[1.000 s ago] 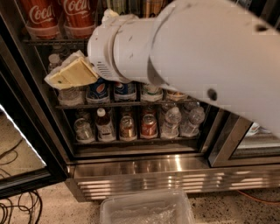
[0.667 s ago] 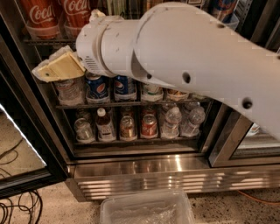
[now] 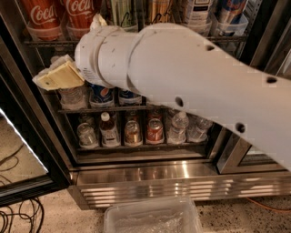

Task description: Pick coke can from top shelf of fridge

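Note:
Two red coke cans (image 3: 42, 16) with white script stand at the left of the top shelf (image 3: 43, 42) of the fridge (image 3: 182, 175), each in a clear tray. My gripper (image 3: 57, 76), tan-padded, hangs in front of the rack below them, lower than the cans and slightly left of the second can (image 3: 80, 13). It holds nothing that I can see. My thick white arm (image 3: 191, 77) crosses the view from the right and hides much of the middle racks.
Blue Pepsi cans (image 3: 101, 94) stand on the middle rack behind the arm. Water bottles, cans and a white-capped bottle (image 3: 108, 129) fill the lowest rack. The glass door (image 3: 18, 150) is open at the left. A clear plastic bin (image 3: 152, 217) and cables (image 3: 18, 218) lie on the floor.
My gripper and wrist have moved left across the fridge front, then dipped slightly. The coke cans have not moved.

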`<state>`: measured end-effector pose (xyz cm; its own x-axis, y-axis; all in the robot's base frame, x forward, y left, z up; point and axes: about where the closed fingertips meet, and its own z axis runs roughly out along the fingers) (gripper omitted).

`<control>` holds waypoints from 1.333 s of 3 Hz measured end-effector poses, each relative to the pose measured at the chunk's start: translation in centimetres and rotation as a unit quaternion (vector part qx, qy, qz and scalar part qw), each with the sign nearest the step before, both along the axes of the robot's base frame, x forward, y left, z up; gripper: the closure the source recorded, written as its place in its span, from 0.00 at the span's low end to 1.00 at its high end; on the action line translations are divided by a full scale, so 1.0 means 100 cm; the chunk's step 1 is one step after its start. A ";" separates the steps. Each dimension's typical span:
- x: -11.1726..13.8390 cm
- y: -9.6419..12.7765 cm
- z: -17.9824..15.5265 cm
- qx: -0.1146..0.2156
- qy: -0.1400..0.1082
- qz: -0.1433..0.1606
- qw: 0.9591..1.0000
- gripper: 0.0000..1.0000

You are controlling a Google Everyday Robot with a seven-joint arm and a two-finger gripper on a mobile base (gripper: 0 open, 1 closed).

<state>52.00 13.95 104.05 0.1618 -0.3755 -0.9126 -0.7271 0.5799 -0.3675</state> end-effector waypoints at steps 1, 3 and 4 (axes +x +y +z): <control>0.000 -0.001 -0.010 0.011 -0.027 -0.040 0.999 0.00; 0.016 0.013 -0.002 0.081 -0.075 -0.107 0.988 0.00; 0.022 0.003 0.014 0.096 -0.099 -0.134 0.981 0.00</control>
